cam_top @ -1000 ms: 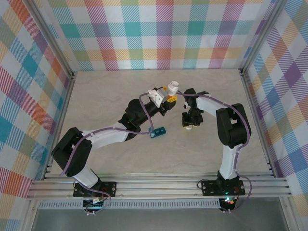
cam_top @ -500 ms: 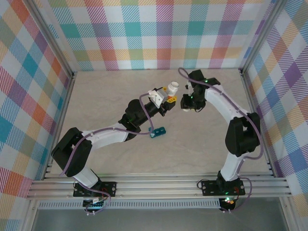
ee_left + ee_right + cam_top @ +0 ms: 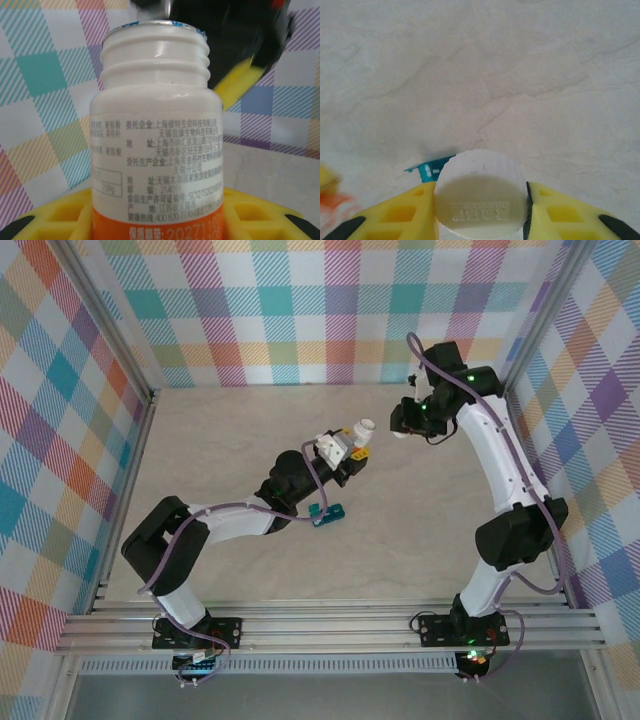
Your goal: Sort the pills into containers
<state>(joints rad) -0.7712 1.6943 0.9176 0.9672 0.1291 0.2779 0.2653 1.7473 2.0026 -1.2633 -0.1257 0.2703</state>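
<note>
My left gripper [image 3: 356, 442] is shut on a white pill bottle [image 3: 361, 427] with an orange band, held above the table's middle. In the left wrist view the bottle [image 3: 155, 130] stands upright between yellow fingers [image 3: 55, 217], and its threaded neck has no cap on it. The bottle's white cap [image 3: 480, 195] is clamped in my right gripper [image 3: 480, 212], which hangs raised just right of the bottle [image 3: 401, 427]. The teal containers [image 3: 327, 512] lie on the table below the left forearm, and their edge [image 3: 426, 170] peeks out behind the cap. The pills are hidden.
Checked walls [image 3: 330, 310] enclose the pale marble table [image 3: 230, 450] on three sides. The left arm [image 3: 230, 520] stretches high across the table's middle, close beside the containers. The right arm [image 3: 505, 470] arches high along the right side.
My right gripper has lifted from low beside the containers and swung back and to the right, carrying the cap. The left gripper has kept the bottle almost in place.
</note>
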